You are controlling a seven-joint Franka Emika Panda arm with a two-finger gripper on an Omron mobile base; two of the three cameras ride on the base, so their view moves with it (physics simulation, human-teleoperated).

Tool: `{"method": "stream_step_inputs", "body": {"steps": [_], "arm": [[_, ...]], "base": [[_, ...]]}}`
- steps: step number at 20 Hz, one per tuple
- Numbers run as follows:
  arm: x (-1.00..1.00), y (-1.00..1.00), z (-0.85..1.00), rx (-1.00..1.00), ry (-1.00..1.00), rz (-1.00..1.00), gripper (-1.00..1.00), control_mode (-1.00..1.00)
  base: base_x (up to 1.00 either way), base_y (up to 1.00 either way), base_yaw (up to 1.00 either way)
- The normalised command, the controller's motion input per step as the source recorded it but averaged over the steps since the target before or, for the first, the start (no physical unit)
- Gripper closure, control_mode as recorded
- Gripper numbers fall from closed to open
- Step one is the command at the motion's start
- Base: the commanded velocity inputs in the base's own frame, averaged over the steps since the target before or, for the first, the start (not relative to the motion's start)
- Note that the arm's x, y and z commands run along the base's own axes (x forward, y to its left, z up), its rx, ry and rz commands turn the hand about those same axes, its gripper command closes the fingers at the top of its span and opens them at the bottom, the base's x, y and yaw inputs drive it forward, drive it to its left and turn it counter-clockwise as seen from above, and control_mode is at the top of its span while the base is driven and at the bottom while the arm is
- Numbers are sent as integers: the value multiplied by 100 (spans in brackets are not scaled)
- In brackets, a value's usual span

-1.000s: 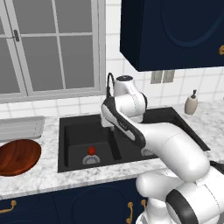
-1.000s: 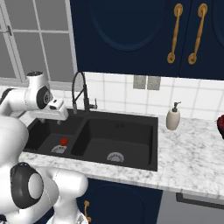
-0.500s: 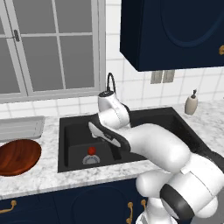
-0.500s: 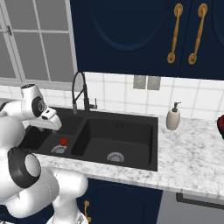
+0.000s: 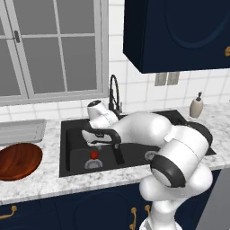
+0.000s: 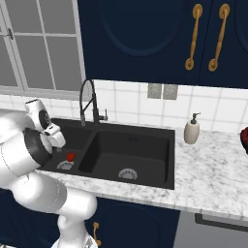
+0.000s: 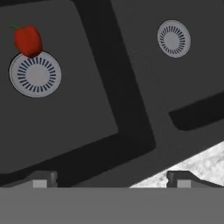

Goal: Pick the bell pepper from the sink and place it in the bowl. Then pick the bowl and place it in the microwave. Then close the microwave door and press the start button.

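Resting at the edge of the round drain [image 5: 93,164] in the left basin of the sink [image 5: 67,170], the pepper [image 5: 94,155] shows in the left base view as a small glossy red lump, too small to tell which way it points. The arm bends low over the sink, with the gripper [image 5: 119,157] hanging beside the divider, right of the pepper and apart from it; its jaw state I cannot tell from this side. The bowl [image 5: 18,160], reddish-brown with grain, sits on the counter [image 5: 54,182] left of the sink, and a grey tray [image 5: 20,131] lies behind it. A soap bottle [image 5: 196,106] stands at the far right.

From the right base view the pepper [image 6: 70,157] sits just behind the left drain [image 6: 64,165], with the faucet [image 6: 88,101] rising behind the divider.

Through the hand view the pepper [image 7: 28,40] is red and roundish, slightly elongated, with a small green stem sticking out toward the upper left of the picture. It touches the rim of the drain [image 7: 35,74]. The fingertips [image 7: 40,180] stand wide apart at the bottom, gripping nothing.
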Motion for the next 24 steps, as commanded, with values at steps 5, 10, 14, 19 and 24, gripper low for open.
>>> {"method": "stream_step_inputs", "body": {"steps": [5, 10, 14, 19, 24], "arm": [[4, 21, -38, -7, 0, -3, -100, -100], [1, 0, -42, 0, -8, 5, -100, -100], [7, 0, -33, 9, -14, 10, -100, -100], [24, -3, -32, 13, -8, 8, -100, -100], [38, -5, -22, 10, -6, 8, -100, -100]], "base": [[0, 0, 0], [0, 0, 0], [0, 0, 0], [0, 0, 0], [0, 0, 0]]}}
